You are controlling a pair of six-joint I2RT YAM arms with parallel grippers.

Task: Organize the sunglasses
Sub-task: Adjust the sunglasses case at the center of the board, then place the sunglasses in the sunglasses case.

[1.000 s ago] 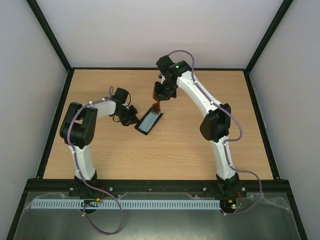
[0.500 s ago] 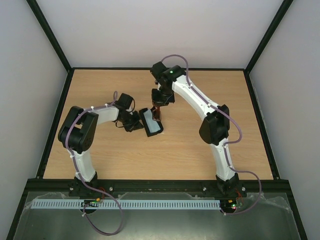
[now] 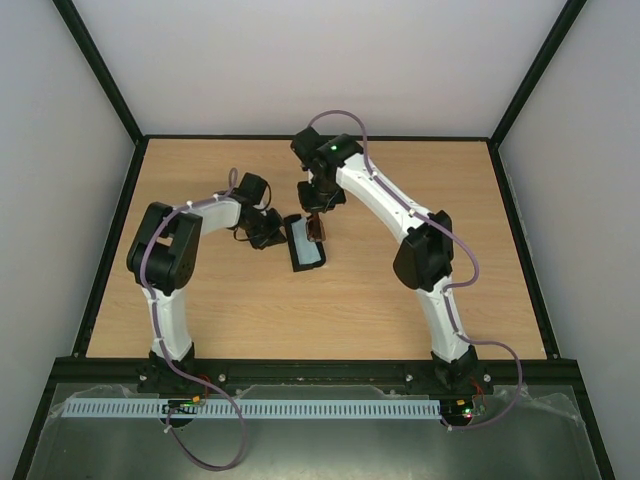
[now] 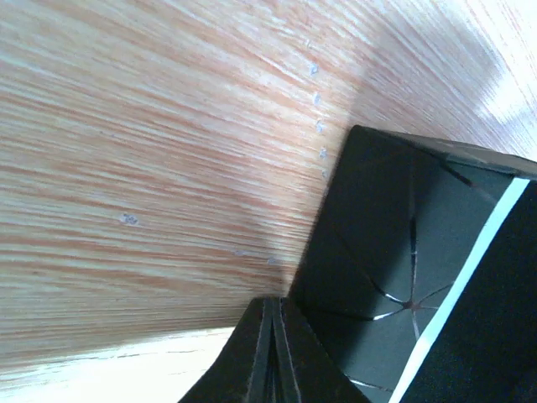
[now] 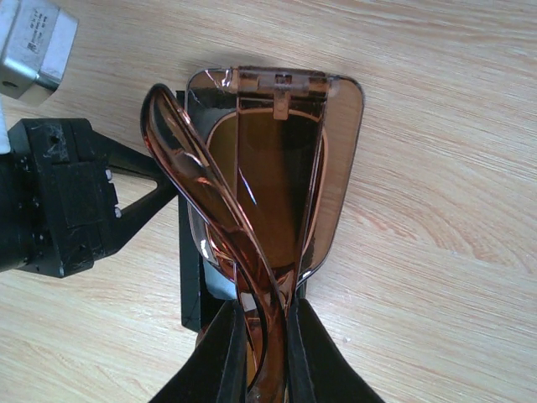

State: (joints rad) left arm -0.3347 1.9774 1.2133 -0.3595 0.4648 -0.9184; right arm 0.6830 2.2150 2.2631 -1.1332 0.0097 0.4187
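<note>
The case (image 3: 306,246) has swung from a slant to nearly straight, with light blue showing inside it (cloth or lining, unclear), the left gripper (image 4: 273,344) shut tight at its edge and the right gripper (image 5: 267,319) clamping the folded sunglasses (image 5: 268,176) over its far rim.

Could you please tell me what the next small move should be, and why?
Probably lower the right pincer a little, easing the folded sunglasses into the open black case: they hang over it, not yet inside, with the left pincer shut at its edge.
</note>
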